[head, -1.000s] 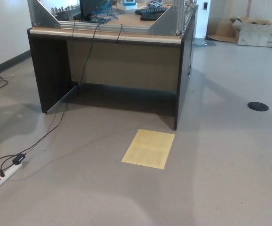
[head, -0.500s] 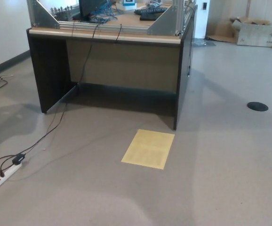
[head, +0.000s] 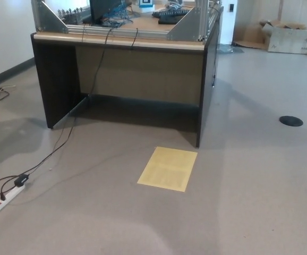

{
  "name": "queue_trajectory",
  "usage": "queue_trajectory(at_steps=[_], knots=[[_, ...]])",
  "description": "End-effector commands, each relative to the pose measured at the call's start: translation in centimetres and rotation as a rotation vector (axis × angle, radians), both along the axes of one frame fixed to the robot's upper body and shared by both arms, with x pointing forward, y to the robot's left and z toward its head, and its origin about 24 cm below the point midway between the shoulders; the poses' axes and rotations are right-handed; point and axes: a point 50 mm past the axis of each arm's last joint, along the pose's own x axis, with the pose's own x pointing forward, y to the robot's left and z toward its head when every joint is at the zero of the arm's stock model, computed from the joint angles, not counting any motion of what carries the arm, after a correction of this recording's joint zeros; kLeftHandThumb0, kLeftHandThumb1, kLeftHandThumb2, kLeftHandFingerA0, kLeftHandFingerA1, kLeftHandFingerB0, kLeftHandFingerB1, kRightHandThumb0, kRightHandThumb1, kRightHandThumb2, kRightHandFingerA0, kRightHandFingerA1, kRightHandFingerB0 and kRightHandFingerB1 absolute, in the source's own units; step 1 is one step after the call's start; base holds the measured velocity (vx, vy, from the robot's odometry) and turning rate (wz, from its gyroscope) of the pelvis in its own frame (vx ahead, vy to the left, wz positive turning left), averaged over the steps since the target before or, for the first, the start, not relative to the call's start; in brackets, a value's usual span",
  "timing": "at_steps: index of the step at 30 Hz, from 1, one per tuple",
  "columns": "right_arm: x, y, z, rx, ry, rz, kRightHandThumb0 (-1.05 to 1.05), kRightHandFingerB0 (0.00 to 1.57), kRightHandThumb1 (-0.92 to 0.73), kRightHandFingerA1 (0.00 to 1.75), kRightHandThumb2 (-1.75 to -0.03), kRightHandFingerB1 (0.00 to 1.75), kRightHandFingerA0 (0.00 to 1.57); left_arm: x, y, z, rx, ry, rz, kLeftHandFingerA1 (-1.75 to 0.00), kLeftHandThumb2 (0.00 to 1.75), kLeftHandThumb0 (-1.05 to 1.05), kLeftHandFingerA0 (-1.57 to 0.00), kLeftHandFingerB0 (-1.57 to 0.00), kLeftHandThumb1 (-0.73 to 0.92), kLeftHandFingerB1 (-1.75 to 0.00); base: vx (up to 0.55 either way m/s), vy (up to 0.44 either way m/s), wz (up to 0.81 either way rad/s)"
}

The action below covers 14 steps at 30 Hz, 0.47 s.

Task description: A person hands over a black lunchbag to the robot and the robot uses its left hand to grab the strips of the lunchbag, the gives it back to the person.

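Note:
No black lunchbag shows in the head view, and no person is in sight. Neither of my hands nor any part of my arms appears in the picture. I see the grey floor ahead with a yellow sheet (head: 168,168) lying flat on it.
A dark desk (head: 127,69) with a metal frame and cables on top stands ahead. A black cable runs down from it to a white power strip (head: 6,196) at the lower left. A cardboard box (head: 291,36) sits far right; a black floor disc (head: 291,121) lies at the right.

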Motion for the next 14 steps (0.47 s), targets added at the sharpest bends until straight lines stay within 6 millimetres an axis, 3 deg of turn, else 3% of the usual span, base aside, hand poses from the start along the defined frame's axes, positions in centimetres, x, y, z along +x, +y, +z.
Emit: queue_trajectory(at_steps=[1, 9, 14], knots=[[-1.1, -0.8, -0.3, -0.011, 0.005, -0.02, -0.48, 0.51, -0.55, 0.64, -0.92, 0.57, 0.6, -0.7, 0.6, 0.1, 0.022, 0.017, -0.002, -0.25, 0.81, -0.71, -0.07, -0.1, 0.46, -0.29, 0.0, 0.0, 0.0], [0.5, -0.6, 0.4, -0.013, -0.023, -0.028, -0.48, 0.52, -0.55, 0.64, -0.92, 0.58, 0.6, 0.6, 0.6, 0.5, 0.028, -0.016, 0.002, -0.26, 0.79, -0.69, -0.06, -0.11, 0.45, -0.31, 0.0, 0.0, 0.0], [-0.6, -0.6, -0.2, -0.014, 0.014, -0.005, -0.5, 0.49, -0.57, 0.63, -0.93, 0.57, 0.58, -0.5, 0.8, 0.1, 0.024, 0.019, 0.003, -0.25, 0.81, -0.71, -0.07, -0.1, 0.46, -0.29, 0.0, 0.0, 0.0]])
